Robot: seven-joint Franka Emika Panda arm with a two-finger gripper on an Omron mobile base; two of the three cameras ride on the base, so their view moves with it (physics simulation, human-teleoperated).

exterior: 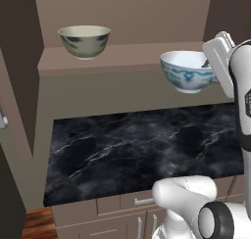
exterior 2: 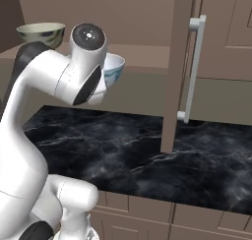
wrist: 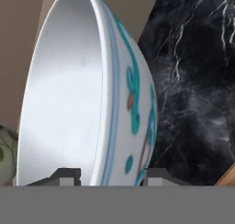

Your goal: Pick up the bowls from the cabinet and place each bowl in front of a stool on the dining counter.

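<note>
White-and-blue bowl [exterior: 188, 71] hangs clear of the cabinet [exterior: 122, 57] shelf's front edge, over the black marble counter [exterior: 142, 150], our gripper [wrist: 110, 175] clamped across its rim. We judge the thin rim pinch could slip if the arm swings fast. Our arm reaches high, hand tilted downward. The olive bowl [exterior: 84, 41] waits near the shelf's left end.
</note>
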